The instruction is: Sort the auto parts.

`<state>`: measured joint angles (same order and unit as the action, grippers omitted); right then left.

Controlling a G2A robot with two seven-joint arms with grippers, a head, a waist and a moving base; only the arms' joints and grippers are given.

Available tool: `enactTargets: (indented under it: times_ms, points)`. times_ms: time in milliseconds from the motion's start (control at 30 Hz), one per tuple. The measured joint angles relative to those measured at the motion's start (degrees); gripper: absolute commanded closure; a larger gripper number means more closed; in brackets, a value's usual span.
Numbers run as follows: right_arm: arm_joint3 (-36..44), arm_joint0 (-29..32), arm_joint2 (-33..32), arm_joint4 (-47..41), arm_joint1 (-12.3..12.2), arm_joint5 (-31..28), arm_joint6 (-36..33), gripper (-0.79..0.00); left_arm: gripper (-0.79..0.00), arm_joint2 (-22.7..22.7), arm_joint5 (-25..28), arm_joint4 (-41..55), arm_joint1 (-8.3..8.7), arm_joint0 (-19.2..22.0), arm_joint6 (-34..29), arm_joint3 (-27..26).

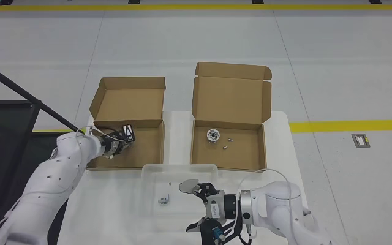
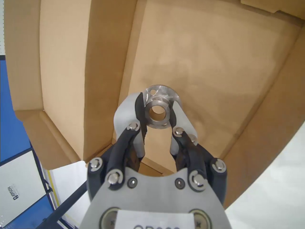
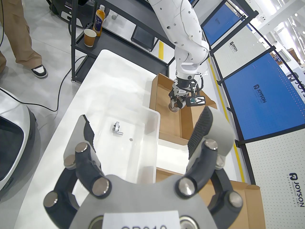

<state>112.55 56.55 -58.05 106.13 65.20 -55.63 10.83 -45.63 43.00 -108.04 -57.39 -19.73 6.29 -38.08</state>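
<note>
The left gripper [image 2: 157,104] is clenched on a metal ring with a flange [image 2: 164,92]. The pads press the narrow collar from two sides, and the wide flange sits just beyond the tips. Below the jaws is the bare floor of the left cardboard box [image 2: 202,60]. I cannot tell if the ring touches it.

I judge the ring to be solid metal: heavy for its size, stiff, smooth and a little slippery, not fragile. The collar is a good place to hold, because the flange should stop it from sliding out.

The right gripper [image 3: 146,120] has its jaws spread wide, holding nothing. Beneath them is the clear tray [image 3: 157,129], where a small bracket [image 3: 116,128] lies, with a tiny nut [image 3: 130,139] near it. The bracket looks light and rigid, so its flat sides are the best place to grasp it.
</note>
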Motion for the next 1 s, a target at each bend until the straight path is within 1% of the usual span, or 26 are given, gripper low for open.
enactTargets:
  times_ms: [133, 233, 367, 400, 433, 467, 500, 533, 667, 733, 900, 1000]
  points:
    - [0.0, 0.0, 0.0, 0.0, 0.0, 0.0, 0.0, -0.785, 0.0, 1.9, 0.4, -0.4, -2.3, 2.4, -0.2, 4.7]
    - [0.0, 0.0, 0.0, 0.0, 0.0, 0.0, 0.0, -0.785, 0.0, 3.3, 0.0, -1.1, -3.9, 3.5, -0.5, 7.5]
    - [0.0, 0.0, 0.0, 0.0, 0.0, 0.0, 0.0, -0.785, 0.0, 4.0, -0.2, -1.0, -5.61, 4.8, -0.4, 11.0]
    - [0.0, 0.0, 0.0, 0.0, 0.0, 0.0, 0.0, -0.785, -0.049, 4.1, -0.2, -1.0, -5.94, 5.1, -0.4, 11.6]
    - [0.0, 0.0, 0.0, 0.0, 0.0, 0.0, 0.0, -0.785, -0.191, 4.2, -0.2, -1.0, -6.33, 5.4, -0.3, 12.4]
    - [0.0, 0.0, 0.0, 0.0, 0.0, 0.0, 0.0, -0.785, -0.259, 4.3, -0.2, -1.1, -6.6, 5.6, -0.2, 12.9]
    - [0.0, 0.0, 0.0, 0.0, 0.0, 0.0, 0.0, -0.785, -0.308, 4.4, -0.2, -1.3, -6.84, 5.8, -0.1, 13.3]
    - [0.0, 0.0, 0.0, 0.0, 0.0, 0.0, 0.0, -0.785, -0.323, 4.5, -0.2, -1.5, -7.13, 6.1, 0.1, 13.9]
    - [0.0, 0.0, 0.0, 0.0, 0.0, 0.0, 0.0, -0.785, -0.366, 4.4, 0.3, -1.7, -7.75, 6.9, 0.9, 15.4]
    - [0.0, 0.0, 0.0, 0.0, 0.0, 0.0, 0.0, -0.785, -0.376, 4.4, 0.6, -2.4, -7.86, 7.2, 1.5, 15.7]
    - [0.0, 0.0, 0.0, 0.0, 0.0, 0.0, 0.0, -0.785, -0.366, 4.2, 0.5, -3.9, -7.71, 7.5, 3.0, 16.4]
    - [0.0, 0.0, 0.0, 0.0, 0.0, 0.0, 0.0, -0.785, -0.363, 3.7, 1.1, -4.5, -7.26, 7.9, 4.8, 16.0]
